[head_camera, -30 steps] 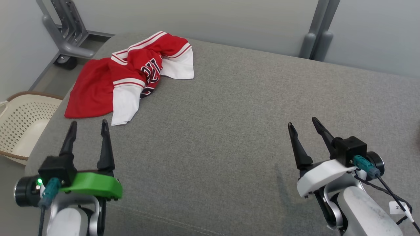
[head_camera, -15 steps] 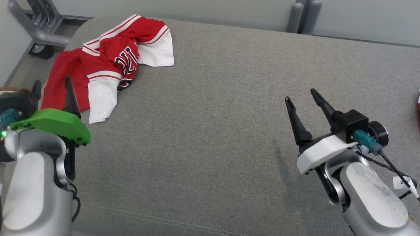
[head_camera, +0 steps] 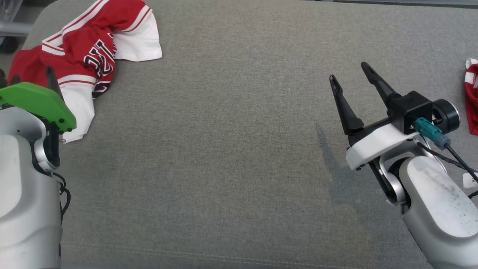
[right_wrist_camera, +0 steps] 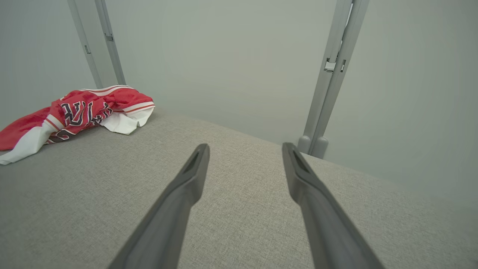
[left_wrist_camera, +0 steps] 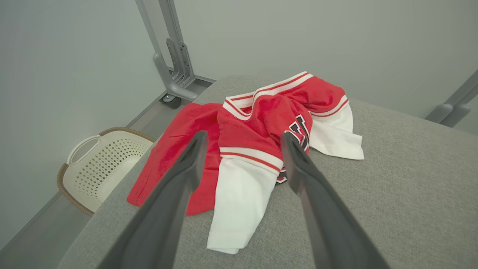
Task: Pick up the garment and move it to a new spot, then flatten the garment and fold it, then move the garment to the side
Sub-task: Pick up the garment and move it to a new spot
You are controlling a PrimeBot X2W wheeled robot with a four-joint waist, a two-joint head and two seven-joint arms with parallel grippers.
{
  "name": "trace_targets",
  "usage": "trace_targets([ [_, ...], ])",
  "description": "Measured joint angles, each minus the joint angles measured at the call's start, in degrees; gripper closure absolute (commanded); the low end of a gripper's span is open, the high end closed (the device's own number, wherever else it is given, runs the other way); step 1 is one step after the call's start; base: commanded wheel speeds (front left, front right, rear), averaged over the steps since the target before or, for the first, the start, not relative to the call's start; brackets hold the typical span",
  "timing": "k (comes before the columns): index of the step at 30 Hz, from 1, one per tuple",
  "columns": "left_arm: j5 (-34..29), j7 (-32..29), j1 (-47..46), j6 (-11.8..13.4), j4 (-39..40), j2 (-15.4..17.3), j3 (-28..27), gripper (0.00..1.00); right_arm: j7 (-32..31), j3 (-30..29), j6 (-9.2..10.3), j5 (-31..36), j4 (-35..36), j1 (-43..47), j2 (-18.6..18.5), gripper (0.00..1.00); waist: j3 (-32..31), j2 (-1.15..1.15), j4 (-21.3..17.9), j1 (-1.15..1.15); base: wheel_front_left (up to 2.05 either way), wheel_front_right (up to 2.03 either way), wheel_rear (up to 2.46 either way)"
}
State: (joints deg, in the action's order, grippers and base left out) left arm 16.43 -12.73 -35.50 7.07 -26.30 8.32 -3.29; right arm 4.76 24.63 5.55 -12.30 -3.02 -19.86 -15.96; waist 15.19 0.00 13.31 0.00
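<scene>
Pick-up was pending: left gripper (left_wrist_camera: 243,136), spread, pointed at the crumpled garment (left_wrist_camera: 261,123); right gripper (head_camera: 347,71) was spread, idle; next move needed descent and pinch.

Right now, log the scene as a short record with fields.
pad: grey fabric, flat
garment: red and white, crumpled, at the pad's far left corner
left end effector: open, pointing at the garment, holding nothing
right end effector: open, over the pad, far from the garment, holding nothing
basket: pale, perforated, on the floor left of the pad
cloth: red and white, cut off at the head view's right edge
</scene>
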Motion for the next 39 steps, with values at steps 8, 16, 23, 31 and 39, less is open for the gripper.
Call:
trace_targets([
  [8, -1.08, -2.99, -5.68, 0.0, -6.06, 0.01, 0.03, 0.0, -1.34, -0.85, 0.01, 0.98, 1.93, -1.22, -2.07, 0.0, 2.96, 0.0, -3.23, 0.0, 0.0, 0.0, 0.0],
  [16, -3.45, -4.46, -8.7, 0.0, -11.11, 0.91, -1.68, 0.0, -2.8, -1.45, -0.01, 1.72, 4.72, -2.63, -2.87, 0.0, 4.94, 0.0, -5.46, 0.0, 0.0, 0.0, 0.0],
  [23, -4.85, -4.46, -11.73, 0.0, -13.99, 2.34, -3.13, 0.0, -4.43, -1.33, -0.51, 1.99, 8.17, -3.41, -3.77, 0.0, 7.15, 0.0, -6.96, 0.0, 0.0, 0.0, 0.0],
  [31, -6.39, -4.11, -14.67, 0.0, -16.13, 3.88, -4.75, 0.0, -5.65, -1.48, -0.49, 2.5, 10.53, -4.69, -4.38, 0.0, 9.81, 0.0, -8.72, 0.0, 0.0, 0.0, 0.0],
  [39, -7.35, -2.78, -17.08, 0.01, -19.24, 3.8, -5.72, 0.0, -6.09, -2.59, -0.43, 2.8, 12.13, -5.22, -5.46, 0.0, 12.34, 0.0, -10.62, 0.0, 0.0, 0.0, 0.0],
])
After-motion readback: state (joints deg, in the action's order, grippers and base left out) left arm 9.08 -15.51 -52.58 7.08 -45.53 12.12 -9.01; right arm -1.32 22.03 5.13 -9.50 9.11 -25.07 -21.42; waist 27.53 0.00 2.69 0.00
